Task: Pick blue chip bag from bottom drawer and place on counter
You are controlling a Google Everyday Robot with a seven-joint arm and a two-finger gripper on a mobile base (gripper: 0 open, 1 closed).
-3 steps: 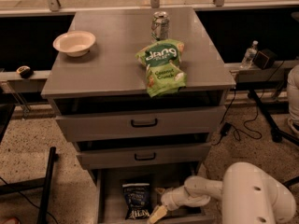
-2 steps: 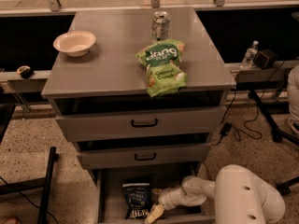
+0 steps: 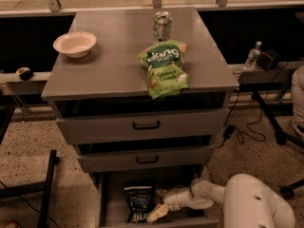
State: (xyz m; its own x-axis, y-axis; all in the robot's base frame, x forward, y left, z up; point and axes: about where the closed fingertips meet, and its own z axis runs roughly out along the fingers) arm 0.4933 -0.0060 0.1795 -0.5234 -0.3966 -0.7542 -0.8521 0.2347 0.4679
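The gripper (image 3: 159, 213) sits low in the bottom drawer (image 3: 113, 205), and it is wide open, with the blue chip bag (image 3: 138, 202) just beside it at ten o'clock, so this looks like the reaching step, and next it needs a firm grasp and a lift to the counter (image 3: 109, 65) at twelve o'clock

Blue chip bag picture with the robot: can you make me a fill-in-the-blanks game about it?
The blue chip bag lies in the bottom drawer, with the gripper just to its ___ in the picture.
The snack bag on the counter is coloured ___.
Counting the bowl, the can and that bag, the counter holds ___ things.
Missing words: right, green, three.
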